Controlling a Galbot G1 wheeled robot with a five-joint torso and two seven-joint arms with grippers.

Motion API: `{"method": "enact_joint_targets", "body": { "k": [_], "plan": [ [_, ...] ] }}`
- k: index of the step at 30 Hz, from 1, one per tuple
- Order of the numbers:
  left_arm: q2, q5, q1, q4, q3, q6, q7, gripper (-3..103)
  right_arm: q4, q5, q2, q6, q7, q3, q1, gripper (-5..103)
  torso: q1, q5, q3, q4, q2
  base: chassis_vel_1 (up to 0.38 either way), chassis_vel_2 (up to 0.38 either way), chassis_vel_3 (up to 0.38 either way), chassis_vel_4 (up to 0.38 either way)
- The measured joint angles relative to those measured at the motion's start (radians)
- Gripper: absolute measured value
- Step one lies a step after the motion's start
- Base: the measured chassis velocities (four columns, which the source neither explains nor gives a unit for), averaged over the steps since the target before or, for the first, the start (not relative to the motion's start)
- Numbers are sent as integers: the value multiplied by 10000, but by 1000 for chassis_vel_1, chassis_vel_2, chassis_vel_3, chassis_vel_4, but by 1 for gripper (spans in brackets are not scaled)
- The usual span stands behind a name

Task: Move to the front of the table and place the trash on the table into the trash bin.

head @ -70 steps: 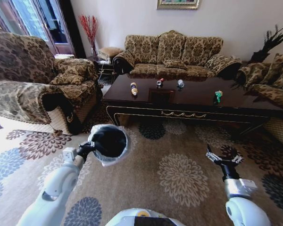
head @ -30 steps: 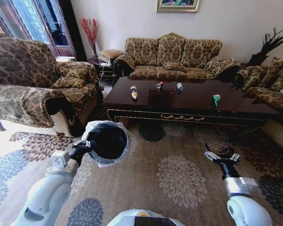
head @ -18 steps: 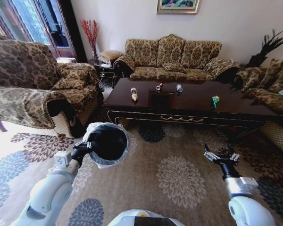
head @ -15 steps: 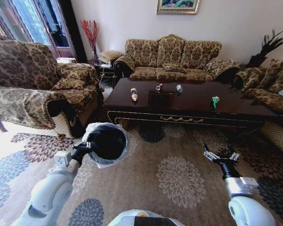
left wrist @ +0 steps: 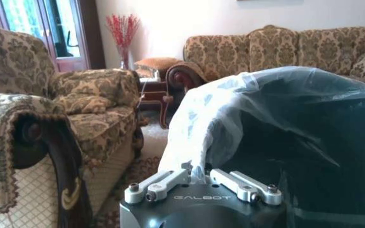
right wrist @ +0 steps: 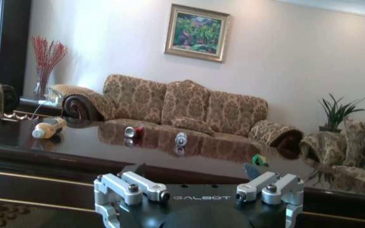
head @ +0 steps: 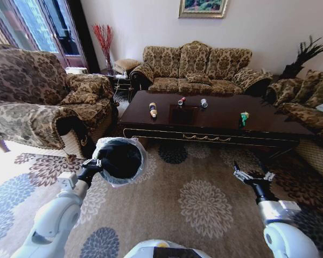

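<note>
The dark red-brown table (head: 215, 122) stands ahead across the carpet. On it lie the trash items: a yellow-and-brown tube (head: 152, 109), a small red piece (head: 180, 100), a silvery can (head: 203, 102) and a green-yellow wrapper (head: 243, 117). My left gripper (head: 92, 167) is shut on the rim of the black trash bin (head: 120, 160), held above the floor at my left; its whitish liner (left wrist: 208, 123) drapes over the gripper (left wrist: 198, 183). My right gripper (head: 251, 176) is open and holds nothing, low at my right. From the right wrist, the tube (right wrist: 48, 128), can (right wrist: 180, 139) and wrapper (right wrist: 258, 160) show beyond the gripper (right wrist: 194, 168).
A patterned armchair (head: 37, 102) flanks the table's left end. A sofa (head: 196, 64) stands behind the table and another seat (head: 307, 97) at the right. Open flowered carpet (head: 204, 199) lies between me and the table. A vase of red twigs (head: 103, 37) stands in the far corner.
The whole picture has shifted a little, so the camera has moved; the table now sits slightly lower and more to the left. The left arm has risen a little, the bin still in the left gripper.
</note>
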Motion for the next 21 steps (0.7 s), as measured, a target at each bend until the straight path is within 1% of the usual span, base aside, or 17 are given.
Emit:
{"method": "enact_joint_targets", "body": {
  "k": [3, 8, 11, 12, 14, 16, 18, 21],
  "plan": [
    [0, -6, 87, -27, -178, 0, -26, 1, 13, -1, -73, -3, -12, 7, 16, 100, 44, 0, 69, 0, 116, 0, 0, 0, 0],
    [133, 27, 358, -208, -544, 139, -27, 1, -18, -33, -110, 194, -110, 73, 6, 100, 140, 0, 195, -1, 338, 0, 0, 0, 0],
    [189, 211, 509, -230, -745, 177, 116, 1, -70, -20, -174, 264, -134, 72, 6, 100, 183, 0, 255, -1, 443, 0, 0, 0, 0],
    [214, 481, 638, -221, -930, 140, 268, 1, -143, -16, -244, 299, -165, 57, 29, 100, 210, 0, 302, -1, 517, 0, 0, 0, 0],
    [216, 549, 681, -213, -999, 121, 323, 1, -175, -14, -269, 309, -174, 50, 50, 100, 221, 0, 320, -1, 546, 0, 0, 0, 0],
    [224, 698, 992, -186, -1562, 180, 695, 1, -361, 38, -450, 335, -205, 7, 152, 100, 307, 1, 465, 1, 775, 0, 0, 0, 0],
    [231, 699, 1020, -157, -1606, 209, 756, 1, -396, 46, -474, 344, -214, 1, 157, 100, 323, 1, 487, 1, 814, 0, 0, 0, 0],
    [253, 608, 1071, 39, -1514, 267, 835, 1, -599, 61, -587, 419, -249, -43, 177, 100, 404, 2, 593, 0, 998, 0, 0, 0, 0]
  ]
}}
